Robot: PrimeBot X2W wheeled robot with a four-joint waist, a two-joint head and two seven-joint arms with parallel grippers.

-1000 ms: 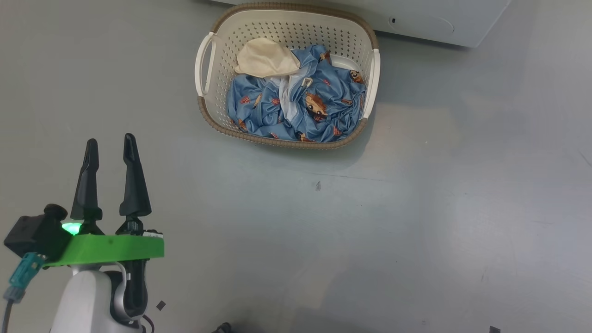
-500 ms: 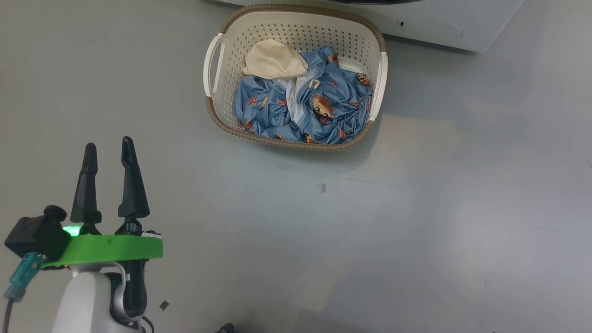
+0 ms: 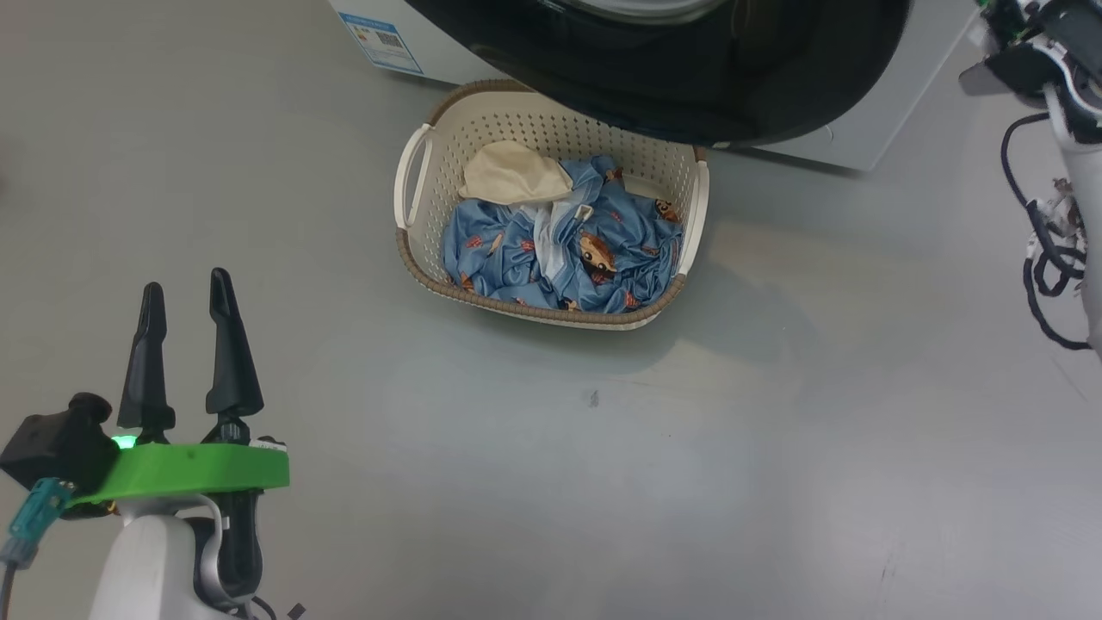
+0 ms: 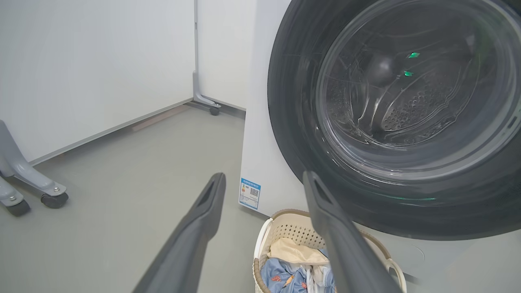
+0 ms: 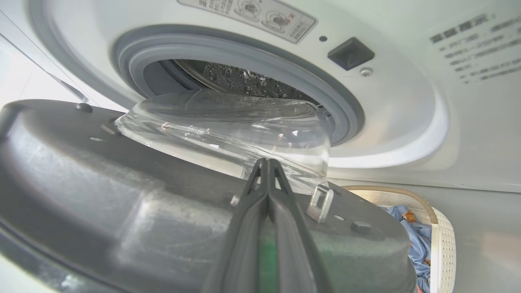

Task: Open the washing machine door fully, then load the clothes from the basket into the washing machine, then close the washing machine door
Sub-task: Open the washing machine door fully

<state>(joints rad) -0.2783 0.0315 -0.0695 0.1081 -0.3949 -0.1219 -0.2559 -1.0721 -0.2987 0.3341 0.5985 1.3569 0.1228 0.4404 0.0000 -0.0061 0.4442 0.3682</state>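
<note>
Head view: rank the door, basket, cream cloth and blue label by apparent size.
1. Door: widest, but cut off by the frame, so its lead is unsure.
2. Basket
3. Cream cloth
4. Blue label

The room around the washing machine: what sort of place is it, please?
Probably a lab's laundry mock-up: a big white front-loading washing machine, a cream perforated plastic basket on bare grey floor, and white partition panels on wheeled grey feet.
</note>
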